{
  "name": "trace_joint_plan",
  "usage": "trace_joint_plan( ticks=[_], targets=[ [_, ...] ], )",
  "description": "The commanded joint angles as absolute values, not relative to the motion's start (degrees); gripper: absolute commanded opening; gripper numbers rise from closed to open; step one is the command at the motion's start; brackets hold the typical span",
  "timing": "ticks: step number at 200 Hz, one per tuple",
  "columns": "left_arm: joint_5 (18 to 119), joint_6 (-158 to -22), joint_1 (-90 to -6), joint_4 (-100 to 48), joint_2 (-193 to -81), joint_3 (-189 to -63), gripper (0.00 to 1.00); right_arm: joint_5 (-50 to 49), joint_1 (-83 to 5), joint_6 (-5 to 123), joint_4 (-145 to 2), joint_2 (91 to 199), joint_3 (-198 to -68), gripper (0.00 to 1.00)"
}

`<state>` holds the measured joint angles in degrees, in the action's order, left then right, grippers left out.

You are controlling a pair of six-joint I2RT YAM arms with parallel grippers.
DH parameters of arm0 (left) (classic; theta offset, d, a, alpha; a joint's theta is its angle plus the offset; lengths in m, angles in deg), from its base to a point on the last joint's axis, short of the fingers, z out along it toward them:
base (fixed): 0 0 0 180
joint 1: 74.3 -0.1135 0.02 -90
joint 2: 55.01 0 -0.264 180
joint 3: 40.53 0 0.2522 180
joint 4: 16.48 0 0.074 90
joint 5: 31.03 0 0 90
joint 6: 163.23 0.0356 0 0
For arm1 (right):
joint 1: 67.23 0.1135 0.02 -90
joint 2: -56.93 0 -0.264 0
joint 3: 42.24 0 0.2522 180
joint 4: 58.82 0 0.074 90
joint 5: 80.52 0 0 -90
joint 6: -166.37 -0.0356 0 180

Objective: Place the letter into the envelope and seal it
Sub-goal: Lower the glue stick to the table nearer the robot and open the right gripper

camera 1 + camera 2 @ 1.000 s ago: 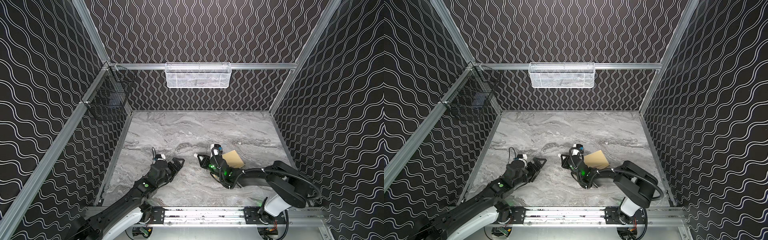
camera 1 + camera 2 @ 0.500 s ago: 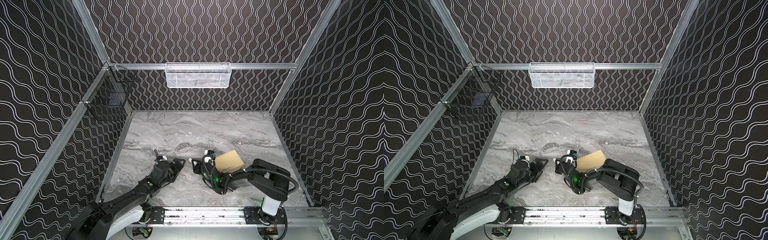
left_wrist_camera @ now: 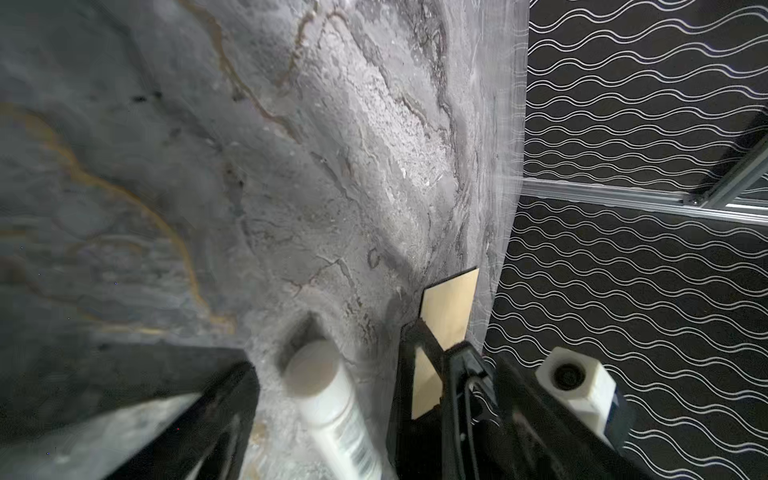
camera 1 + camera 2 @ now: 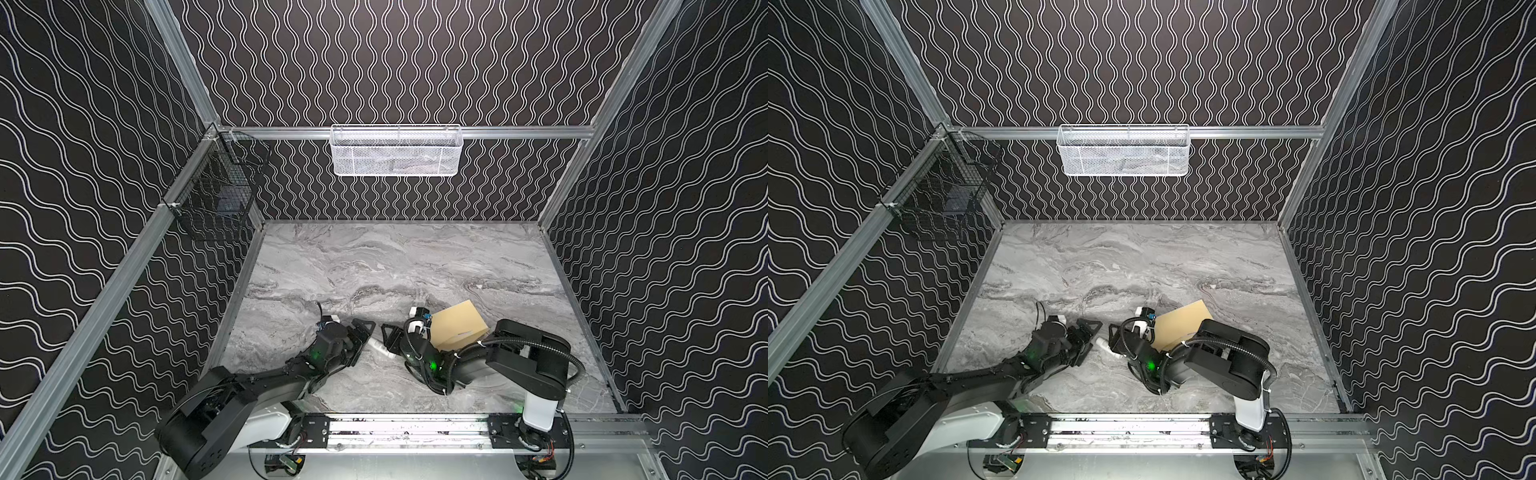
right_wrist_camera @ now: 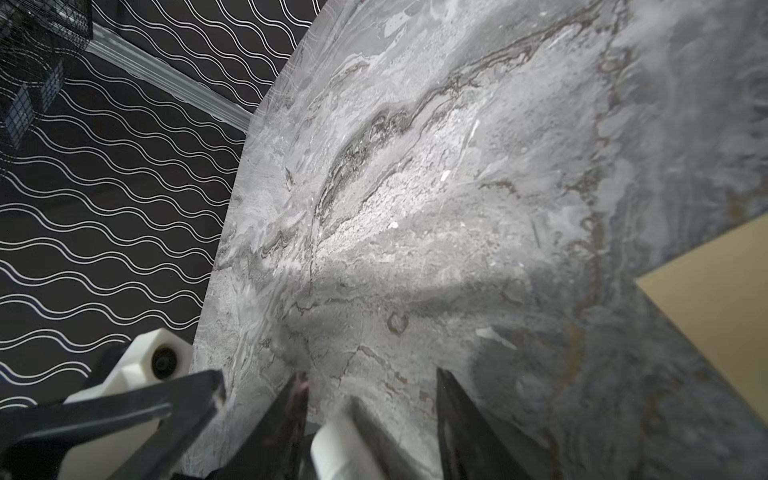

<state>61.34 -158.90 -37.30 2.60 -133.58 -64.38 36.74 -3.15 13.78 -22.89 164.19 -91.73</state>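
The tan envelope (image 4: 455,324) (image 4: 1179,324) lies flat on the marble table, just right of my right wrist; its edges show in the wrist views (image 3: 451,307) (image 5: 715,299). No letter shows in any view. A small white tube (image 4: 379,345) (image 4: 1105,345) lies between the two grippers, which face each other tip to tip. My left gripper (image 4: 365,332) (image 3: 370,374) is open wide, with the tube (image 3: 328,399) inside its span. My right gripper (image 4: 388,338) (image 5: 370,399) has its jaws apart, and the blurred tube end (image 5: 340,453) sits loose between them.
A white mesh basket (image 4: 397,151) hangs on the back wall and a black wire basket (image 4: 216,203) on the left wall. An aluminium rail (image 4: 407,428) runs along the table's front edge. Patterned walls close in three sides.
My right gripper has swung left to meet the left gripper and its jaws have spread apart around the tube. The left gripper has edged right. The envelope stays in place.
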Motion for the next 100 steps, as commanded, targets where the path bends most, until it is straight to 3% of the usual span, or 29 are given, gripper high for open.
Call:
trace_joint_plan(
  ticks=[1,74,100],
  targets=[
    [61.9,-161.0,-36.7,6.8,-134.9,-63.7,0.92,36.4,-3.0,13.2,-22.3,163.3,-92.3,0.53],
    [59.7,-162.9,-33.4,5.0,-133.7,-62.9,0.91,32.6,-3.2,13.0,-24.8,162.8,-92.9,0.54],
    [58.6,-161.9,-33.4,-1.6,-129.9,-64.2,0.94,30.0,-3.9,16.6,-34.9,159.2,-96.0,0.60]
  ],
)
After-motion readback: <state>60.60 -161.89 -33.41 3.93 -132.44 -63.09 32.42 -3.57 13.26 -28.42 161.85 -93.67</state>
